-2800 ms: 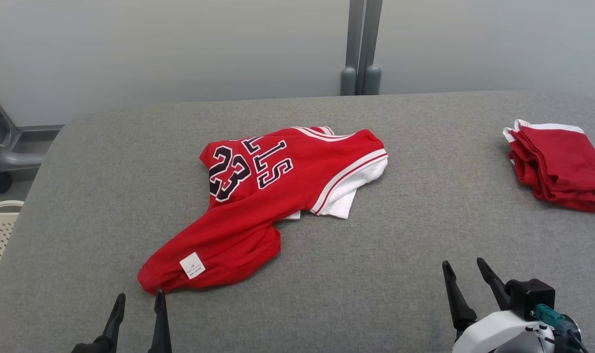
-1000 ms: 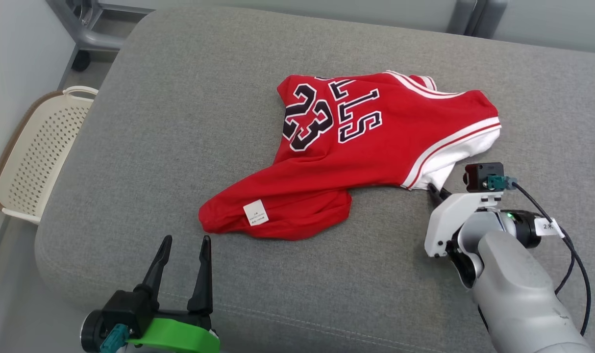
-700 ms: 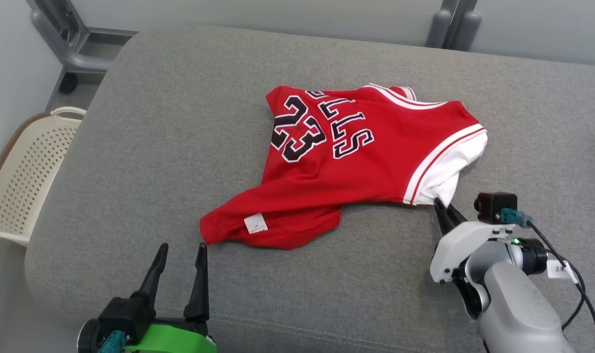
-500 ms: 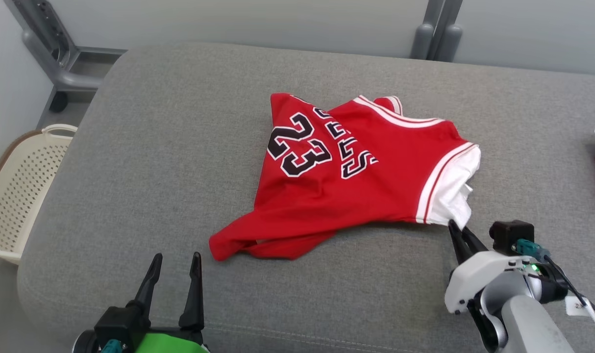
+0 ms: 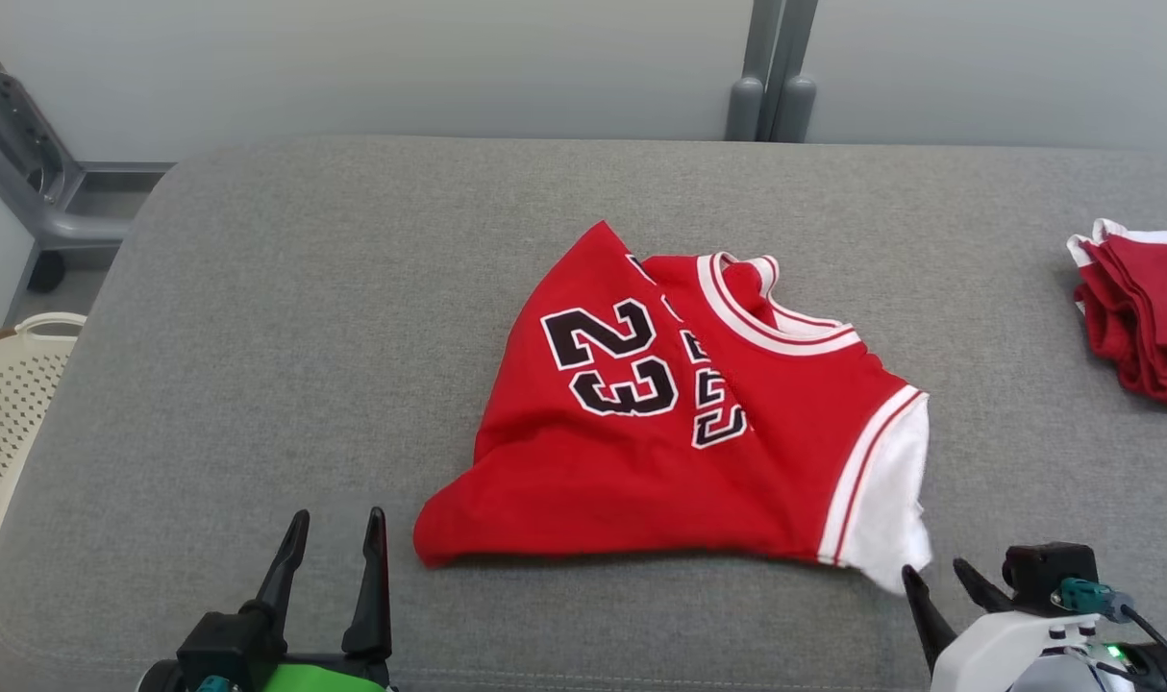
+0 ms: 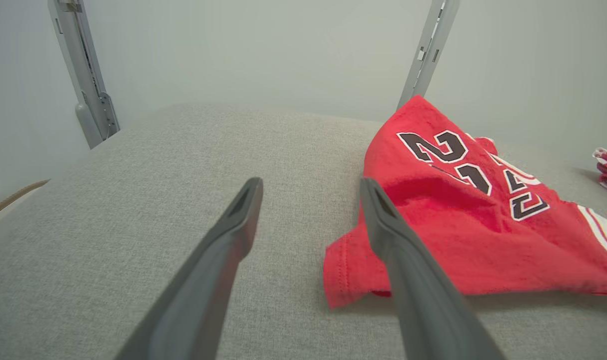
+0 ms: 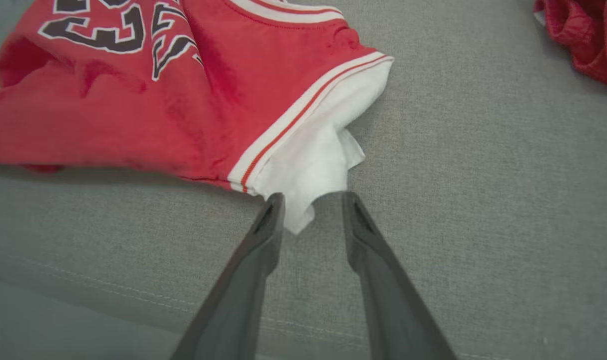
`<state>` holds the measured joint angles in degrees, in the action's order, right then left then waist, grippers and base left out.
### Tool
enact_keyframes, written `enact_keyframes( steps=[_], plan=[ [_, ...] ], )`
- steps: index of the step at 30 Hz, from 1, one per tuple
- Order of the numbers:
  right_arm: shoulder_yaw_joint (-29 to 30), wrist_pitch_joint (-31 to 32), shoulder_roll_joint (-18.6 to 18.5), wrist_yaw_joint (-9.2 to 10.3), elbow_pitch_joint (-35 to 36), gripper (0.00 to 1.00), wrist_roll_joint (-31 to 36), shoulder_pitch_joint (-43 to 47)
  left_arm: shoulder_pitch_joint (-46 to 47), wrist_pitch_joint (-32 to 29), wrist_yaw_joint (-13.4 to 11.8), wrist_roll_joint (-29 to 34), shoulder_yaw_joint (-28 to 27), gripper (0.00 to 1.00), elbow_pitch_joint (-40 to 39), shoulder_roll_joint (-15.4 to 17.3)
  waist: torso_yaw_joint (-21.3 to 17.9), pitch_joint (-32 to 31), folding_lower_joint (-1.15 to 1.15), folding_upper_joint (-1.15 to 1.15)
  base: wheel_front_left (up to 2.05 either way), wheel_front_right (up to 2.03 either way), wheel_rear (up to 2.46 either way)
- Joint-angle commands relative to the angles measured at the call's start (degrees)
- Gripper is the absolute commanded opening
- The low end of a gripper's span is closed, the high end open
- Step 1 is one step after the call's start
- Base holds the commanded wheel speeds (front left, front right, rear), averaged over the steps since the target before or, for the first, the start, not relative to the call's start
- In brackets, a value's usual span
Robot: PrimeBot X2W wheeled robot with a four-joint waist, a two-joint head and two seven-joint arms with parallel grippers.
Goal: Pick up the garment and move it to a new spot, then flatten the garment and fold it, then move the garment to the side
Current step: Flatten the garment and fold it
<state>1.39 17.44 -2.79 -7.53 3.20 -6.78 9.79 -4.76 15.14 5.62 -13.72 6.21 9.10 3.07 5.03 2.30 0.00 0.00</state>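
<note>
The garment (image 5: pixel 660 452) is a red jersey with a black "23" and a white sleeve, lying crumpled on the grey cushion (image 5: pixel 305 288) near its front. My right gripper (image 5: pixel 932 575) sits just in front of the white sleeve's corner. In the right wrist view that gripper (image 7: pixel 311 200) is open, and the tip of the white sleeve (image 7: pixel 308 160) lies loose between the fingertips, against the left one. My left gripper (image 5: pixel 338 519) stands open and empty at the front left. In the left wrist view my left gripper (image 6: pixel 309 185) is just left of the garment's (image 6: pixel 458 225) hem corner.
A folded red garment (image 5: pixel 1141 308) lies at the cushion's right edge. A cream perforated basket (image 5: pixel 7 413) stands on the floor to the left. A grey metal frame (image 5: pixel 26 183) stands at the back left and a post (image 5: pixel 766 67) against the wall.
My right gripper, shut on the white sleeve, dragged the garment toward the cushion's front, then opened and released it. The head camera shifted. The left gripper stayed open.
</note>
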Motion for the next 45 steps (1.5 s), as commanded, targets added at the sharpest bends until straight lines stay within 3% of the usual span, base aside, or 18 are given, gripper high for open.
enact_keyframes(
  steps=[1,6,15,34,39,40,41,43,45],
  plan=[
    [0.5,1.7,-0.1,0.08,0.6,1.00,0.1,1.1,0.1,0.0,0.3,0.3,0.0,1.00,0.2,0.2,-0.7,-0.3,0.00,0.00,0.00,0.00,0.00],
    [3.0,4.2,-0.2,0.08,2.0,1.00,0.9,1.4,0.1,0.0,0.2,0.3,-0.3,1.00,0.3,0.2,-1.5,-0.7,0.00,0.00,0.00,0.00,0.00],
    [7.5,2.6,-0.2,0.08,1.2,1.00,4.9,-3.5,1.0,0.0,0.3,0.4,-0.2,1.00,0.2,0.1,-1.6,-0.6,0.00,0.00,0.00,0.00,0.00],
    [9.9,-4.2,-0.2,0.08,-18.3,1.00,9.6,-14.6,2.6,0.0,0.4,0.6,-0.3,1.00,-0.1,-0.1,1.6,3.1,0.00,0.00,0.00,0.00,0.00],
    [9.3,-4.4,-0.2,0.08,-23.1,0.94,9.7,-17.2,3.2,0.0,0.6,0.7,-0.4,1.00,0.1,-0.1,2.1,4.0,0.00,0.00,0.00,0.00,0.00],
    [9.1,-4.6,-0.2,0.08,-23.9,0.92,9.6,-17.7,3.3,0.0,0.7,0.7,-0.4,1.00,0.2,-0.1,2.2,4.1,0.00,0.00,0.00,0.00,0.00],
    [8.9,-4.3,-0.2,0.08,-24.8,0.82,9.7,-18.0,3.3,0.0,0.7,0.7,-0.3,1.00,0.2,-0.1,2.3,4.2,0.00,0.00,0.00,0.00,0.00],
    [8.9,-4.6,-0.2,0.08,-26.1,0.53,9.5,-18.6,3.4,0.0,0.8,0.7,-0.2,1.00,0.2,-0.1,2.6,4.4,0.00,0.00,0.00,0.00,0.00],
    [8.9,-4.3,-0.2,0.08,-27.6,0.31,9.2,-19.2,3.5,0.0,0.8,0.7,-0.1,1.00,0.3,-0.1,2.8,4.6,0.00,0.00,0.00,0.00,0.00]
  ],
)
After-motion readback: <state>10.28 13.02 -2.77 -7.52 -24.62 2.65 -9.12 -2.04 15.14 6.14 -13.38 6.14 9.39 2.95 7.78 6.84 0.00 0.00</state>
